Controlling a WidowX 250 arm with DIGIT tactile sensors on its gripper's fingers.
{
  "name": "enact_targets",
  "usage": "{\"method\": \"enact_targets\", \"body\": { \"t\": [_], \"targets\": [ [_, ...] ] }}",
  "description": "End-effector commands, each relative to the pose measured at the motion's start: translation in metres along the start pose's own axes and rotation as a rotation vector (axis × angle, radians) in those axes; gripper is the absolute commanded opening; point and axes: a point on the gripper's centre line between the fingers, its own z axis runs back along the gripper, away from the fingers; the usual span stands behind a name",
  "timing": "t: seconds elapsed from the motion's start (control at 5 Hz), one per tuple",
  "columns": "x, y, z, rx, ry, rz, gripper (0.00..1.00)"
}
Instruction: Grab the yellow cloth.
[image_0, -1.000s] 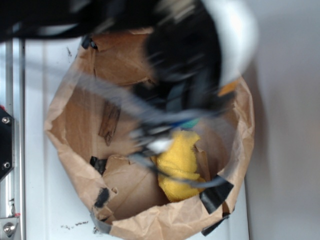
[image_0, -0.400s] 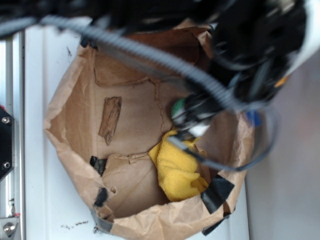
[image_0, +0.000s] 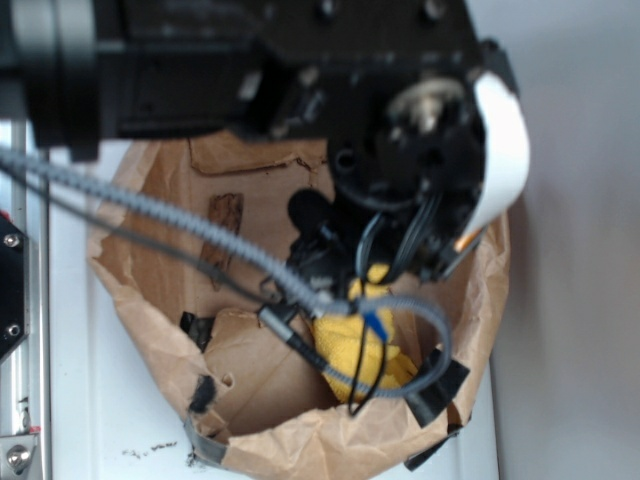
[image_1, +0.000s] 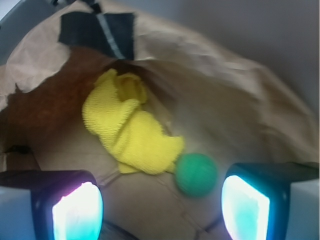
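The yellow cloth (image_1: 127, 127) lies crumpled on the floor of a brown paper bag (image_1: 210, 60), and part of the cloth (image_0: 352, 345) shows below the arm in the exterior view. My gripper (image_1: 161, 206) is open above the bag floor, its two glowing pads wide apart, with the cloth just beyond them. A green ball (image_1: 196, 174) rests against the cloth's near corner, close to the right pad (image_1: 245, 207). In the exterior view the arm's body hides the gripper's fingers.
A brown wood piece (image_0: 226, 212) lies on the bag floor at the far left. The paper bag's rolled rim (image_0: 120, 290) rings the space, patched with black tape (image_0: 436, 388). Cables (image_0: 180, 225) loop across the bag opening. A white table (image_0: 70, 400) lies outside.
The arm has swung in over the bag's middle and lowered toward the cloth, now covering the cloth's upper part and the ball in the exterior view.
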Motion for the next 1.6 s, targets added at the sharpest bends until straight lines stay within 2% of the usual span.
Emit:
{"method": "enact_targets", "body": {
  "t": [0.0,0.2,0.4,0.6,1.0,1.2,1.4],
  "targets": [
    [0.013,-0.027,-0.046,0.025,0.056,-0.102,1.00],
    [0.017,-0.032,-0.069,0.011,0.061,-0.138,1.00],
    [0.018,-0.031,-0.071,0.003,0.060,-0.132,0.87],
    [0.017,-0.026,-0.069,0.019,0.032,-0.086,0.00],
    [0.020,-0.018,-0.054,0.067,-0.040,-0.058,0.00],
    [0.019,-0.014,-0.058,0.093,-0.047,-0.068,0.00],
    [0.021,-0.008,-0.037,0.115,-0.079,-0.035,0.00]
  ]
}}
